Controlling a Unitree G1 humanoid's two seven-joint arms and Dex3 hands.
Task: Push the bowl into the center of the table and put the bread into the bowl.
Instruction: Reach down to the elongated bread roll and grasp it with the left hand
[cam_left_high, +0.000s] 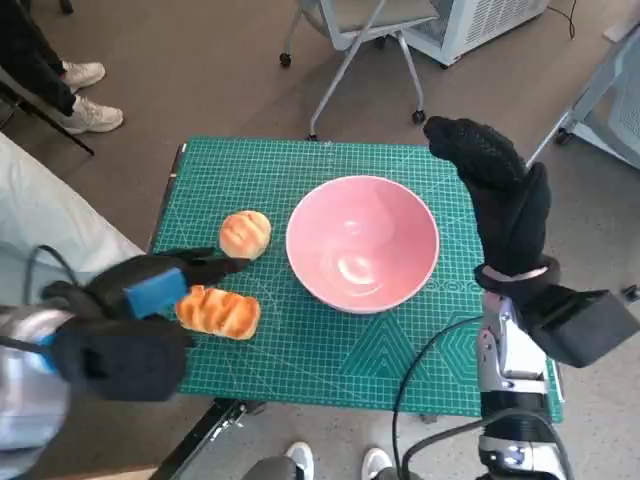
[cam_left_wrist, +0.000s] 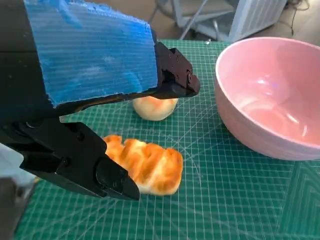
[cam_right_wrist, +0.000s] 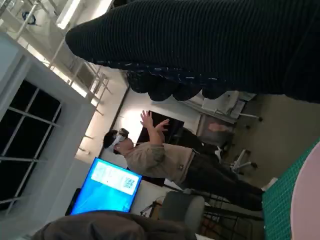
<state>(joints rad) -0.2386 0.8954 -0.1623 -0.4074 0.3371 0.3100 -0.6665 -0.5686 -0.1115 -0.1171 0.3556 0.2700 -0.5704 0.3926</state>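
A pink bowl (cam_left_high: 362, 241) stands empty near the middle of the green cutting mat (cam_left_high: 300, 345); its wall shows large in the left wrist view (cam_left_wrist: 270, 95). A round bun (cam_left_high: 245, 233) lies just left of it, and a long braided bread (cam_left_high: 218, 311) lies nearer the front. My left hand (cam_left_high: 150, 290) hovers over the long bread (cam_left_wrist: 147, 165) with fingers (cam_left_wrist: 172, 75) spread above and below it, holding nothing. The round bun (cam_left_wrist: 154, 107) sits beyond those fingers. My right hand (cam_left_high: 498, 190), gloved, is raised beside the bowl's right side, fingers extended, empty.
The mat's left and front edges drop to the floor. A wheeled chair (cam_left_high: 365, 40) stands behind the table, and a person's shoes (cam_left_high: 85, 95) are at the far left. In the right wrist view a person (cam_right_wrist: 165, 160) stands by a blue screen (cam_right_wrist: 107, 187).
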